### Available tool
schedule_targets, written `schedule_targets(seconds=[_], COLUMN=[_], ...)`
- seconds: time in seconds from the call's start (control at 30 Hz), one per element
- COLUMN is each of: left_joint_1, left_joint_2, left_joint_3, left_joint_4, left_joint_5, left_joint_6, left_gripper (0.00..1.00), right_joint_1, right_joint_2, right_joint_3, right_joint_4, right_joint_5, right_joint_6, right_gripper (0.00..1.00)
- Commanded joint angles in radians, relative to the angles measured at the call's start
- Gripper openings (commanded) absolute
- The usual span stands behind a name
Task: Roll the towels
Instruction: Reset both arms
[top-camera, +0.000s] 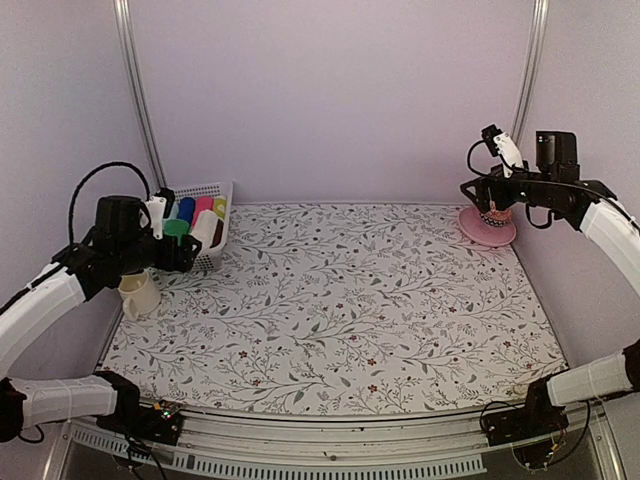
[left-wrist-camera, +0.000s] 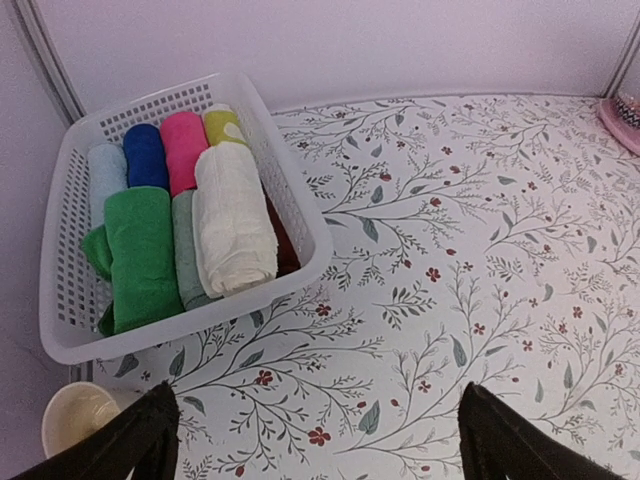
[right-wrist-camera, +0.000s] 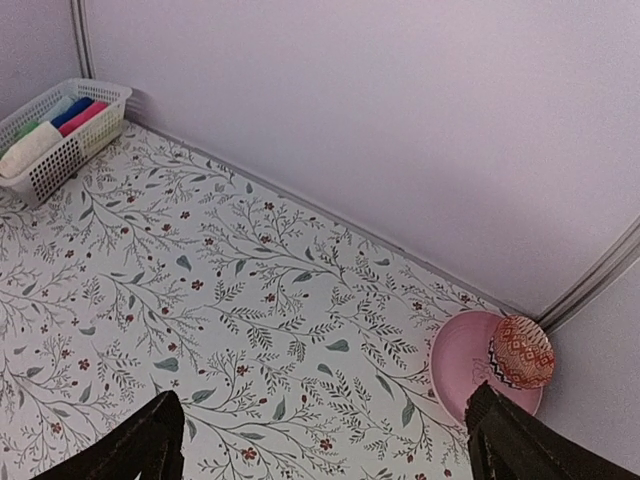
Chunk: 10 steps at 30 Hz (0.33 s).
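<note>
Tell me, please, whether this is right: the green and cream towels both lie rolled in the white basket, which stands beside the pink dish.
Not quite. The green towel and the cream towel do lie rolled in the white basket, but it stands far from the pink dish: the top external view shows the basket at the far left, the dish at the far right.

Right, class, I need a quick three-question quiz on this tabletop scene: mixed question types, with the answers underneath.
1. True or false: the green towel lies inside the white basket.
2. Pick one: the cream-white towel is A) spread flat, B) rolled, C) knotted.
3. Fill in: the left fingers are apart and hold ____.

Key: 1 true; 2 B; 3 nothing.
</note>
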Motion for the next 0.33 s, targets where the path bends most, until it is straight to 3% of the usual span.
schedule_targets(seconds=[0.0,0.13,0.3], left_joint_1=[-0.018,-0.016,-0.019], left_joint_2=[-0.128,-0.202,-0.243], left_joint_3=[-0.048,-0.09,-0.108], left_joint_4=[-0.006,-0.011,0.017], left_joint_5=[-0.023,-0.023,-0.007], left_joint_6=[0.031,0.05,0.05], left_gripper=[0.97,0.97,0.97], right_joint_1=[-0.005,-0.005,-0.005], right_joint_2=[-0.165,-0.277,-0.289], right_joint_3=[-0.122,-0.26,-0.307], right_joint_4=[0.152,0.281,0.328], right_joint_5=[0.079,0.12,0.169], right_joint_6=[0.075,0.074,0.079], right_gripper=[0.99,0.99,0.99])
